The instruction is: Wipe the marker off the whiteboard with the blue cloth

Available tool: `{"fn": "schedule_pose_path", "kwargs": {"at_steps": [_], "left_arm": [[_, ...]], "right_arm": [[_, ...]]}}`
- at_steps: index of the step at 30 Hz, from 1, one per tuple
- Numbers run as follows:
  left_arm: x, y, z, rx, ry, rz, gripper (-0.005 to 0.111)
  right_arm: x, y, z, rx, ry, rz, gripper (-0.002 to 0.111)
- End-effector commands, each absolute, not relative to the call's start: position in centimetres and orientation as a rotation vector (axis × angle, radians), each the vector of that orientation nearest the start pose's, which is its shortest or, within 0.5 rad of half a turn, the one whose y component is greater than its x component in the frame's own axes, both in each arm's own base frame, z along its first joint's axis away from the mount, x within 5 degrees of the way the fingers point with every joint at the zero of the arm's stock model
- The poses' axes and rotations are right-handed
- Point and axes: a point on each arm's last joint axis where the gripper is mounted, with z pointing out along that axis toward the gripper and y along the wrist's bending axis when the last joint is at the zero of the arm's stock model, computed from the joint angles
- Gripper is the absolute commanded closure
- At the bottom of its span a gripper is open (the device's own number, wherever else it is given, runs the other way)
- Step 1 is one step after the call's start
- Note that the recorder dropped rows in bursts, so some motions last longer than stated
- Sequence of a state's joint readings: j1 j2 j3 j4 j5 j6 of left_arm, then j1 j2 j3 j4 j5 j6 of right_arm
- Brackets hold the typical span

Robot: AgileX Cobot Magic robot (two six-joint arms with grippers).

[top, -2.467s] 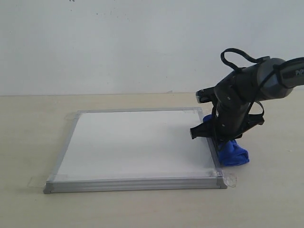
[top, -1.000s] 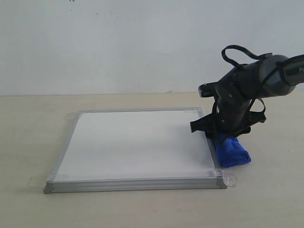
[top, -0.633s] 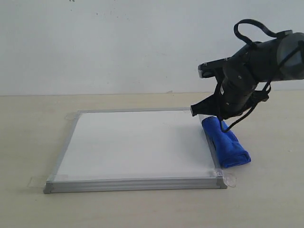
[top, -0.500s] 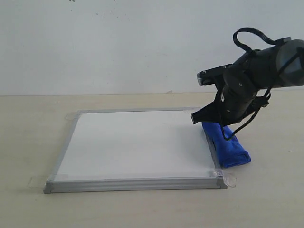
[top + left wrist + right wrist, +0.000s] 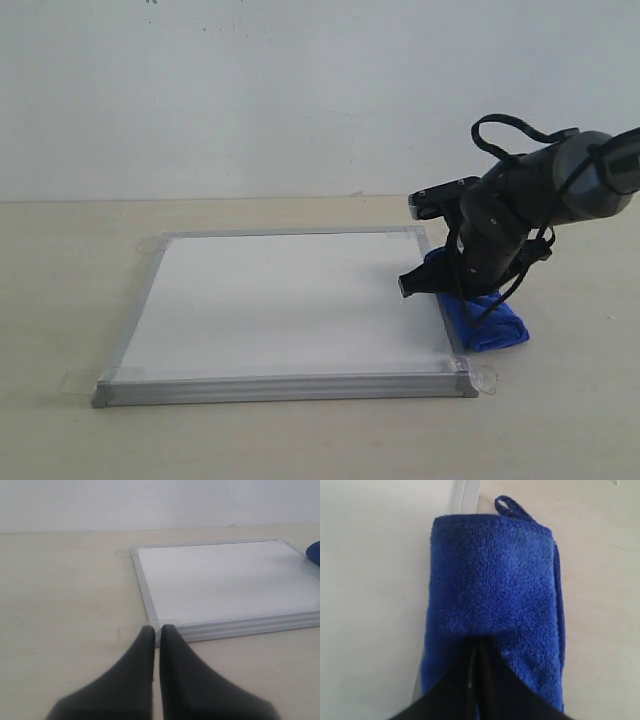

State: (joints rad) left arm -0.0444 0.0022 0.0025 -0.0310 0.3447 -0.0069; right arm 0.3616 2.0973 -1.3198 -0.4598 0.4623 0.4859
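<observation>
The whiteboard (image 5: 280,300) lies flat on the table, silver-framed. The marker is out of view: the white surface that shows bears no line. The blue cloth (image 5: 497,328) lies rolled along the board's right edge, partly over the frame. My right gripper (image 5: 462,292) is low over the cloth's far half. In the right wrist view its jaws (image 5: 477,643) are shut, tips together on top of the blue cloth (image 5: 492,580), with no fold seen pinched between them. My left gripper (image 5: 156,628) is shut and empty, held above the table well away from the whiteboard (image 5: 225,580).
Clear tape tabs (image 5: 486,378) stick out at the board's corners. A pale wall stands behind the beige table (image 5: 60,290). The cloth's little loop (image 5: 512,506) points away from my right gripper.
My right gripper let go of the cloth, rose and shut, then came back down onto it. The cloth stayed by the board's right edge.
</observation>
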Motion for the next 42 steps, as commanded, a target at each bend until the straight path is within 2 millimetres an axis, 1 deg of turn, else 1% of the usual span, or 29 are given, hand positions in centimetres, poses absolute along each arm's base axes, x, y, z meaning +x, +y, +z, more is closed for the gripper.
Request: {"fn": "schedule_pose_path", "kwargs": {"at_steps": [1,4,7,8,9,10,12,14,16,17,18,20,21,22,23,24,27,30,33,35,37,39,42], "left_arm": [[5.4,-0.3,18.3,0.008,1.821,-0.074,0.103],[5.4,-0.3,18.3,0.008,1.821,-0.074,0.103],[5.4,-0.3,18.3,0.008,1.821,-0.074,0.103],[5.4,-0.3,18.3,0.008,1.821,-0.074,0.103],[5.4,-0.3,18.3,0.008,1.821,-0.074,0.103],[5.4,-0.3,18.3,0.008,1.821,-0.074,0.103],[5.4,-0.3,18.3,0.008,1.821,-0.074,0.103],[5.4,-0.3,18.3,0.008,1.821,-0.074,0.103],[5.4,-0.3,18.3,0.008,1.821,-0.074,0.103],[5.4,-0.3,18.3,0.008,1.821,-0.074,0.103],[5.4,-0.3,18.3,0.008,1.821,-0.074,0.103],[5.4,-0.3,18.3,0.008,1.821,-0.074,0.103],[5.4,-0.3,18.3,0.008,1.821,-0.074,0.103],[5.4,-0.3,18.3,0.008,1.821,-0.074,0.103],[5.4,-0.3,18.3,0.008,1.821,-0.074,0.103],[5.4,-0.3,18.3,0.008,1.821,-0.074,0.103],[5.4,-0.3,18.3,0.008,1.821,-0.074,0.103],[5.4,-0.3,18.3,0.008,1.821,-0.074,0.103],[5.4,-0.3,18.3,0.008,1.821,-0.074,0.103],[5.4,-0.3,18.3,0.008,1.821,-0.074,0.103],[5.4,-0.3,18.3,0.008,1.821,-0.074,0.103],[5.4,-0.3,18.3,0.008,1.821,-0.074,0.103],[5.4,-0.3,18.3,0.008,1.821,-0.074,0.103]], "right_arm": [[40.1,13.1,13.3,-0.301,2.609,-0.108,0.109],[40.0,13.1,15.6,-0.29,2.558,-0.091,0.109],[39.9,13.1,16.2,-0.289,2.545,-0.089,0.109],[40.0,13.1,15.0,-0.296,2.572,-0.098,0.109],[40.0,13.1,14.5,-0.299,2.583,-0.102,0.109],[40.1,13.1,13.4,-0.305,2.608,-0.111,0.109],[40.1,13.1,12.2,-0.324,2.628,-0.127,0.109],[40.1,13.0,12.1,-0.334,2.633,-0.143,0.109],[39.7,12.6,14.0,-0.311,2.637,-0.177,0.109],[39.4,12.4,15.4,-0.294,2.634,-0.194,0.109],[39.0,12.1,17.3,-0.287,2.617,-0.207,0.109],[37.6,11.5,20.4,-0.293,2.568,-0.205,0.109],[36.7,11.2,21.7,-0.296,2.536,-0.189,0.109],[35.7,10.9,22.5,-0.306,2.511,-0.175,0.109],[34.6,10.6,22.9,-0.314,2.495,-0.161,0.109],[33.8,10.3,23.4,-0.314,2.483,-0.154,0.109],[31.4,9.6,23.5,-0.326,2.47,-0.133,0.109],[28.4,8.8,23.2,-0.293,2.451,-0.063,0.109],[25.2,8.0,23.6,-0.185,2.434,0.043,0.109],[23.4,7.4,24.0,-0.09,2.461,0.088,0.109],[21.6,7.0,24.3,0.046,2.531,0.138,0.109],[20.5,6.9,24.8,0.132,2.57,0.199,0.109],[19.7,6.8,25.7,0.16,2.551,0.242,0.109]]}}
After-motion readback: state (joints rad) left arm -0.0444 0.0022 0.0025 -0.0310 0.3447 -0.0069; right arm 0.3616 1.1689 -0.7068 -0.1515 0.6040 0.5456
